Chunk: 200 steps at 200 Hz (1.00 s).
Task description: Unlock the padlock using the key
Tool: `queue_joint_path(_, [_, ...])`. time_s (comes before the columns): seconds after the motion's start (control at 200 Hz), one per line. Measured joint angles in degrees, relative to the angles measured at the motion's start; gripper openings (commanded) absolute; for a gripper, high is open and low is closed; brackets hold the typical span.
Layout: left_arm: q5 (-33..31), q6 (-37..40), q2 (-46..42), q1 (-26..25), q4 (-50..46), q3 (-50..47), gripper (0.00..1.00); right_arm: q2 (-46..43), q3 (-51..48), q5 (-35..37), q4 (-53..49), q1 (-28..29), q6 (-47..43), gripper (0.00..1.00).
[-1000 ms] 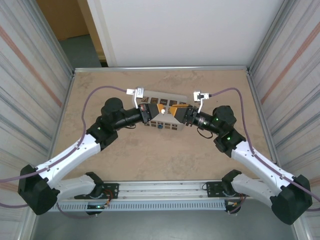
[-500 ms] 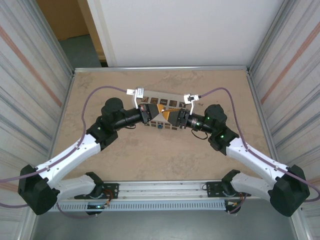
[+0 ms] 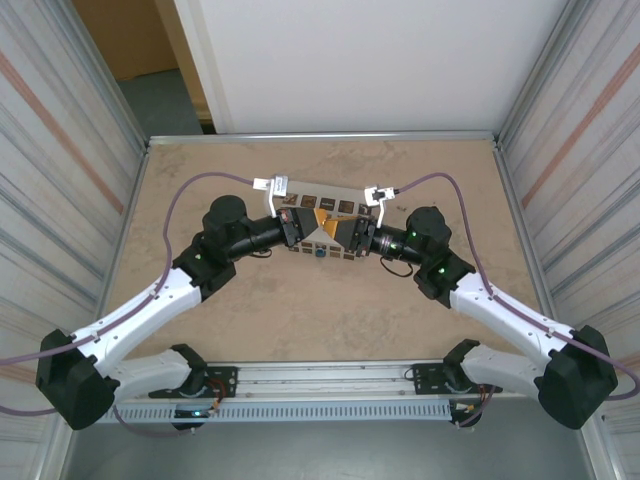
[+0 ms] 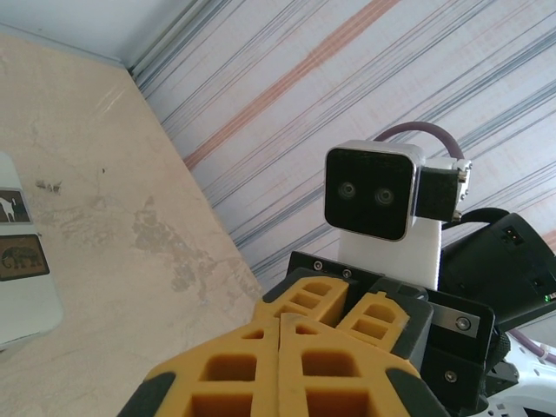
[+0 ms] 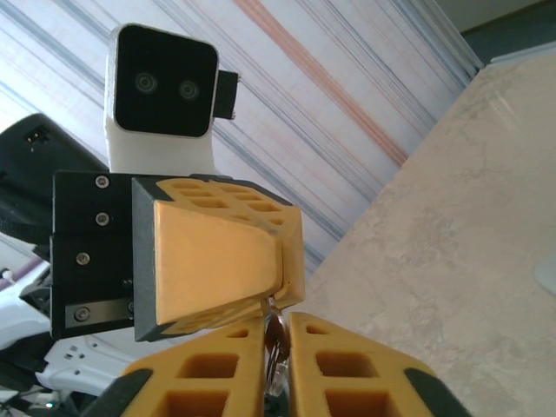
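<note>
- Between the yellow fingers (image 5: pixel 339 360) of the right gripper (image 5: pixel 277 323), in its own wrist view, sits a small shiny metal piece that looks like the key (image 5: pixel 276 340). The fingers pinch it with only a thin slit between them. The key's exact shape is too small to make out.
- At 12 o'clock from the key, its top end meets the tip of the left gripper (image 5: pixel 280 265). That gripper's two fingers are pressed flat together. I cannot tell whether they also nip the key's end.
- In the left wrist view the left fingers (image 4: pixel 234 373) show one tight seam. The right gripper's fingers face them tip to tip at 1 o'clock.
- From above, the two grippers meet nose to nose. The left one is at 9 o'clock of the meeting point and the right one at 3 o'clock.
- A tiny blue spot is at 6 o'clock of that meeting point, far below the fingertips. It sits at the near edge of the box (image 3: pixel 322 238).
- The box is pale with dark patterned squares. It lies flat under both grippers, towards 12 o'clock on the tan table (image 3: pixel 300 310).
- The white arms run back to their bases at 7 and 5 o'clock. A purple cable (image 3: pixel 190 182) loops over each arm.
</note>
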Motion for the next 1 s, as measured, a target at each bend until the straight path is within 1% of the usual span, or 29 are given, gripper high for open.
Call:
queue_joint_path(0.115, [-0.5,0.0,0.0,0.0,-0.1,0.0,0.00,0.0,0.0,0.0,0.0,0.0,0.2,0.00])
queue_joint_path(0.235, [-0.6,0.0,-0.1,0.0,-0.3,0.0,0.00,-0.1,0.0,0.0,-0.3,0.0,0.0,0.00])
queue_joint_path(0.256, [-0.6,0.0,-0.1,0.0,-0.3,0.0,0.03,-0.1,0.0,0.0,-0.4,0.0,0.0,0.00])
queue_joint_path(0.291, [-0.6,0.0,-0.1,0.0,-0.4,0.0,0.12,-0.2,0.0,0.0,-0.7,0.0,0.0,0.00])
queue_joint_path(0.321, [-0.6,0.1,-0.1,0.0,-0.4,0.0,0.23,-0.4,0.0,0.0,-1.0,0.0,0.0,0.00])
queue_joint_path(0.346, [-0.6,0.5,-0.1,0.0,-0.5,0.0,0.30,-0.6,0.0,0.0,-1.3,0.0,-0.2,0.00])
queue_joint_path(0.456, [-1.7,1.3,-0.8,-0.2,-2.1,0.0,0.47,-1.8,0.0,0.0,-3.9,-0.3,-0.9,0.00])
queue_joint_path(0.576, [-3.2,2.9,-3.3,0.5,-5.6,0.0,0.61,-3.2,0.0,0.0,-7.7,-1.6,-2.7,0.00])
queue_joint_path(0.676, [-5.9,4.9,-6.6,1.0,-10.0,0.0,0.68,-4.2,0.0,0.0,-11.6,-3.2,-4.9,0.00])
queue_joint_path(0.817, [-11.1,7.5,-11.3,1.0,-16.8,-0.4,0.74,-5.1,0.0,-0.1,-16.5,-5.6,-8.7,0.00])
queue_joint_path(0.912, [-14.9,8.2,-14.0,1.0,-20.6,-2.7,0.77,-4.7,0.0,-0.6,-19.4,-7.3,-11.1,0.00])
queue_joint_path(1.002, [-17.5,8.6,-15.5,1.0,-23.3,-6.3,0.77,-2.7,0.1,-1.6,-20.5,-9.0,-12.7,0.00])
